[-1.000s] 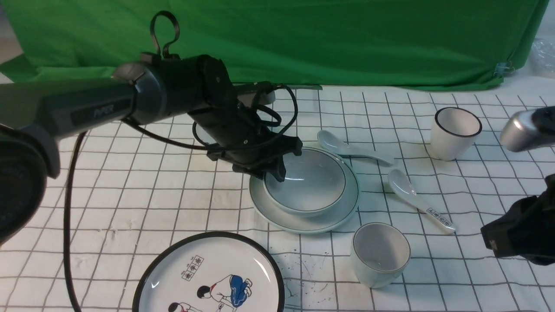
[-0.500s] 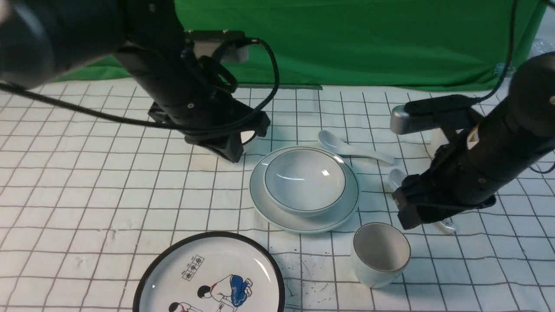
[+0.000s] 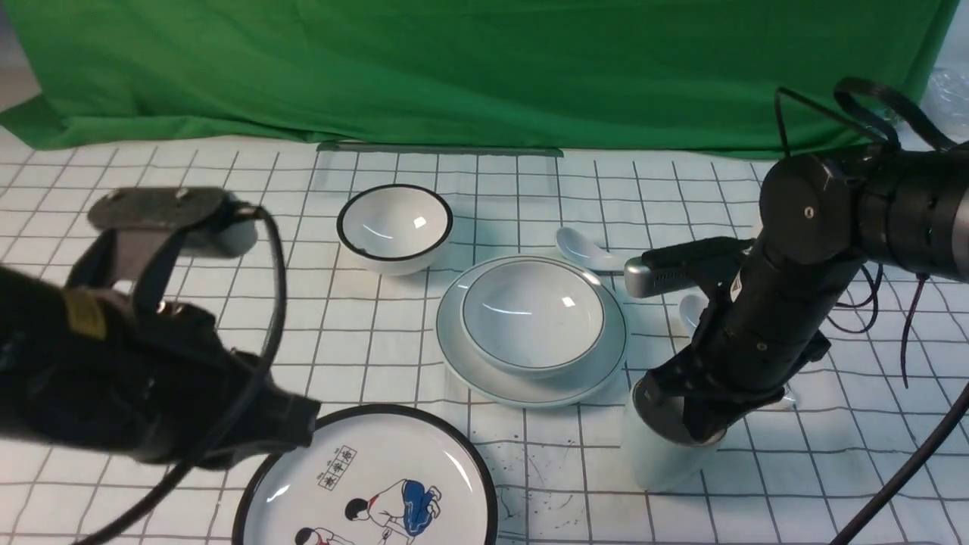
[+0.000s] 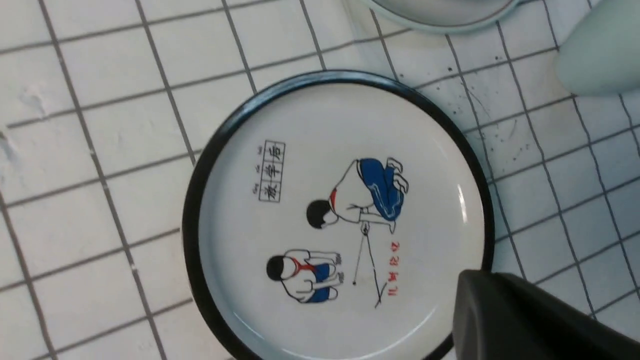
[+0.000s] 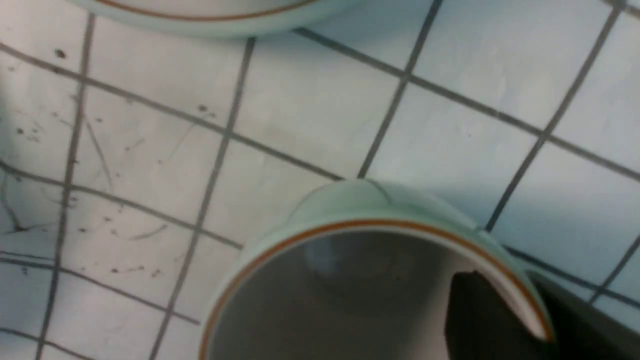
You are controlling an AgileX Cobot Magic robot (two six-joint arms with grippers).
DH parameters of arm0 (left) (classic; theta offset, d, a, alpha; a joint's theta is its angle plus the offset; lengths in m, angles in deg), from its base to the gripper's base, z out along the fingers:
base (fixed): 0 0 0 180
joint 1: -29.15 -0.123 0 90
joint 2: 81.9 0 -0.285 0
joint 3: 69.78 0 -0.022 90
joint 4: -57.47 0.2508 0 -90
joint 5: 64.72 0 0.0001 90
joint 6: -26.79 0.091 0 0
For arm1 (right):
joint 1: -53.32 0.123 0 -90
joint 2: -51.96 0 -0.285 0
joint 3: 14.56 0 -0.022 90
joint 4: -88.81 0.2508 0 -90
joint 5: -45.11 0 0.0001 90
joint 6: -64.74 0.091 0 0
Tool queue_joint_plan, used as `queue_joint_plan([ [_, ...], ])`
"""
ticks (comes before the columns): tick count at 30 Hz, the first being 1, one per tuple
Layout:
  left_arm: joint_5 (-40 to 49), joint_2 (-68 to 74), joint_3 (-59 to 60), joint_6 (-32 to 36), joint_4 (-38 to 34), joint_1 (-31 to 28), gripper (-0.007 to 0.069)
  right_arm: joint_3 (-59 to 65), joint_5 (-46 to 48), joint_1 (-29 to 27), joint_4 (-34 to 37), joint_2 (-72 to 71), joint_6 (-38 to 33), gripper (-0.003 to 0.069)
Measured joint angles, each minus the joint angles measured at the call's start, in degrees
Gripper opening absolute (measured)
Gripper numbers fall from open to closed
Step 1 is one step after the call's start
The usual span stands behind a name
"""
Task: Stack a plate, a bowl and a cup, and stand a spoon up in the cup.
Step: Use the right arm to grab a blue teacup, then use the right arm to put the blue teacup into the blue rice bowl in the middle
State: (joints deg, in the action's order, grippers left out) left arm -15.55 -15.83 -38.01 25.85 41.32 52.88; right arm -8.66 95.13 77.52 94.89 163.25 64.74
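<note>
Where the checked cloth (image 3: 227, 318) comes closest to the robot, a cartoon plate (image 3: 424, 454) with a thick black rim lies flat. The left claw (image 3: 295, 424) hangs at its left edge, jaws closed on nothing. A little to the right, the cup (image 3: 658, 458) sits just off the near right rim of the plate (image 3: 530, 390), with a strip of cloth between them. The right claw (image 3: 693, 424) comes down onto the cup's right side. In the right wrist view one dark finger (image 5: 475, 310) sits inside the cup and the other lies outside the rim, so the jaws are clamped on the cup's wall. I cannot tell whether the cup's base rests fully on the cloth. Farther in, the bowl (image 3: 530, 318) sits centred on the plate. Behind the plate's far right rim lies the spoon (image 3: 583, 248), its handle hidden by the right arm. A second spoon (image 3: 690, 309) peeks out beside that arm. Beyond and to the left stands a black-rimmed bowl (image 3: 394, 227), with a green backdrop (image 3: 484, 76) hanging behind everything.
</note>
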Motion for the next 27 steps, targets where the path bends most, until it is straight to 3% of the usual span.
queue_joint_plan([
  [8,-1.8,-11.4,5.6,-0.3,0.0,0.0,-0.0001,-16.8,3.3,0.9,2.4,-2.0,0.4,0.0087],
  [15,-2.6,-13.9,5.6,-0.8,0.0,0.0,0.0000,-33.2,5.4,3.4,4.1,10.7,0.4,0.0087],
  [27,-2.5,-13.9,5.6,-0.9,0.0,0.0,0.0000,-39.2,7.0,3.5,3.4,21.9,0.6,0.0106],
])
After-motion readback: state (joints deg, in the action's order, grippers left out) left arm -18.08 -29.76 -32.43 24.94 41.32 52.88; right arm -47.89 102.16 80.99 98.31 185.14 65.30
